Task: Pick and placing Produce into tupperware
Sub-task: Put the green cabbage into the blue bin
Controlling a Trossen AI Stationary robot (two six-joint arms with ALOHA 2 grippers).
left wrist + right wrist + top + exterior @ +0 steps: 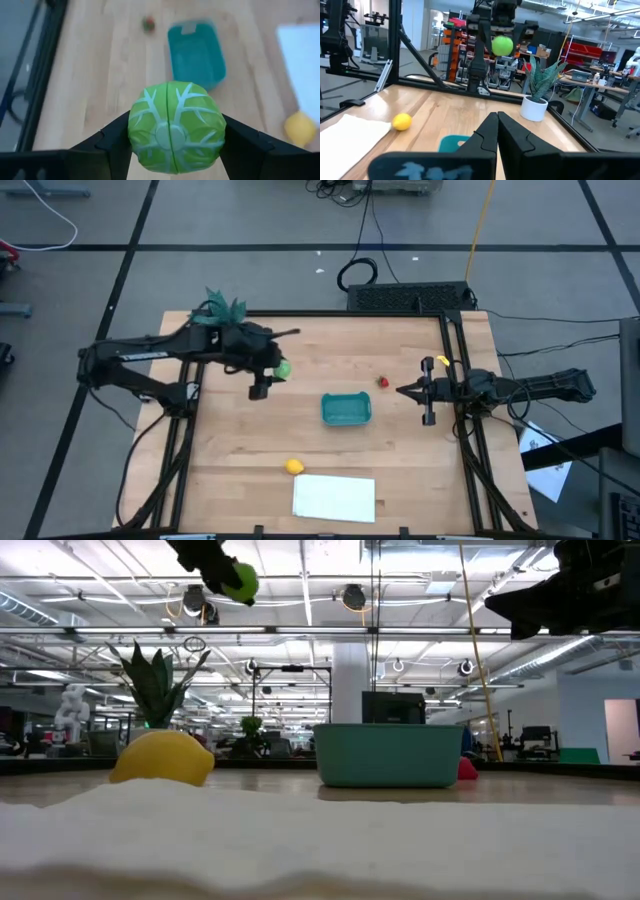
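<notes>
The left pincer (172,145) is gripping the round green produce (175,127) between its two fingers and is carrying it high above the counter (250,430), as the low view shows. The teal tupperware (346,409) is lying ahead of and below this pincer, well apart from it, with the small red produce (382,382) just beyond the tub and the yellow produce (293,467) near the white sheet (334,497). To do the transport well, the pincer should be travelling until the green piece is centred over the tub's opening, then lowering before releasing, since a round piece dropped from height could be bouncing out. The right pincer (405,391) is waiting with its fingers closed and empty, beside the tub's far side.
</notes>
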